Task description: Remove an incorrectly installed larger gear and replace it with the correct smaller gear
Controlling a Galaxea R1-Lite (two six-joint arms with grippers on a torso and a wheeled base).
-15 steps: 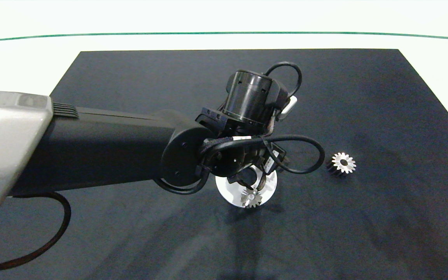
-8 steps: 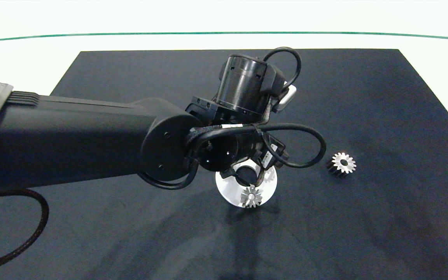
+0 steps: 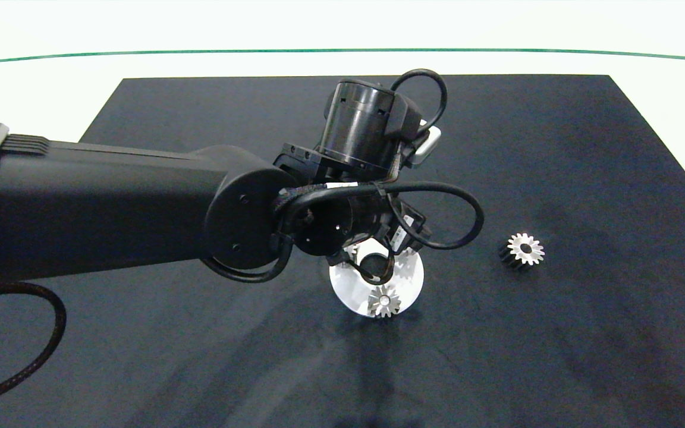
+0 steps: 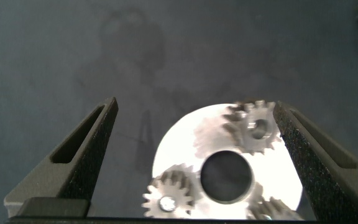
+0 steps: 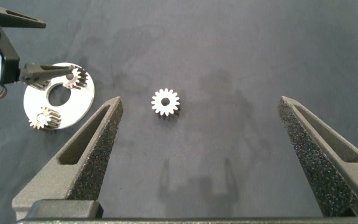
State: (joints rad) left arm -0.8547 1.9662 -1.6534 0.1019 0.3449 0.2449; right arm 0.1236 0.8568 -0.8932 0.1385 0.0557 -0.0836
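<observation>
Hovering left gripper (image 4: 194, 155), fingers apart, over plate (image 4: 179, 140) | larger gear (image 4: 253, 127) beside one finger | right gripper (image 5: 197, 155) apart, distant

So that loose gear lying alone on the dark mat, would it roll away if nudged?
Probably not: the smaller gear lies flat on its face on the mat, so it would likely slide. It looks like solid metal, so stiff, and fairly heavy for its size.

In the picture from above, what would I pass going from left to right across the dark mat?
Left arm → its tool over the round silver plate, a star-toothed gear on the plate's near edge → bare mat → the smaller gear lying alone.
</observation>
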